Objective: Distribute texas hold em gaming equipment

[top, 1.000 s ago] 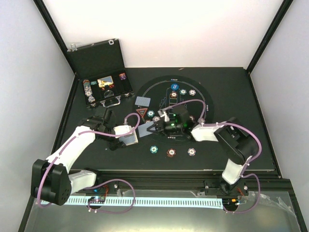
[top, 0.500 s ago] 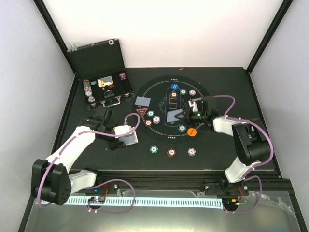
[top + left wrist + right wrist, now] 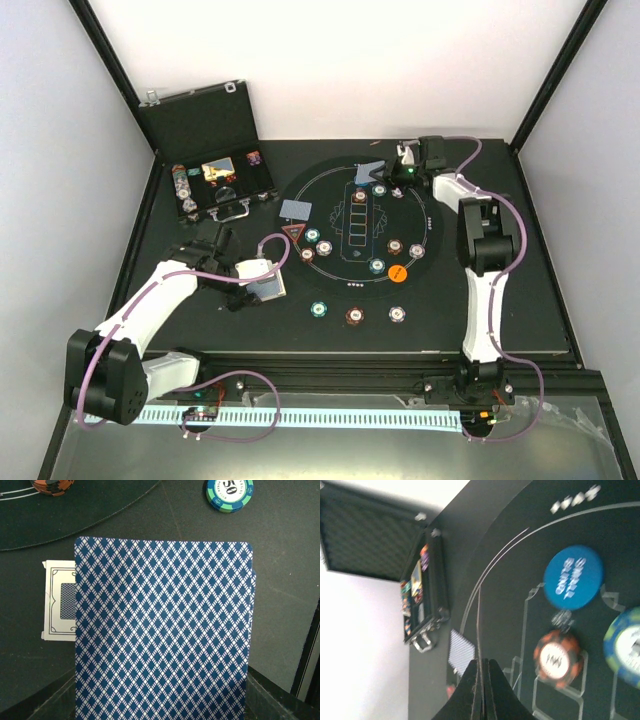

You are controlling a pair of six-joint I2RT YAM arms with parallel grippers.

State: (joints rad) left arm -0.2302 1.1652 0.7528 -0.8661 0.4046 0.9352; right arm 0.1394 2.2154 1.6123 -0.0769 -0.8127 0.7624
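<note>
The left hand is closed on a thick stack of smooth paper playing cards with blue diamond backs, so most cards are not dealt yet. Just past that hand, round striped plastic chips and one flat card already lie on or beside the big round black mat with white lines. Far across it, the right hand pinches one thin card tight. Off to its left, the open black hard case has more chips inside, so I think the job is about half done.

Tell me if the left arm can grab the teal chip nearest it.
Probably not: the path to the teal chip looks free, but the left gripper is full with the card deck.
</note>
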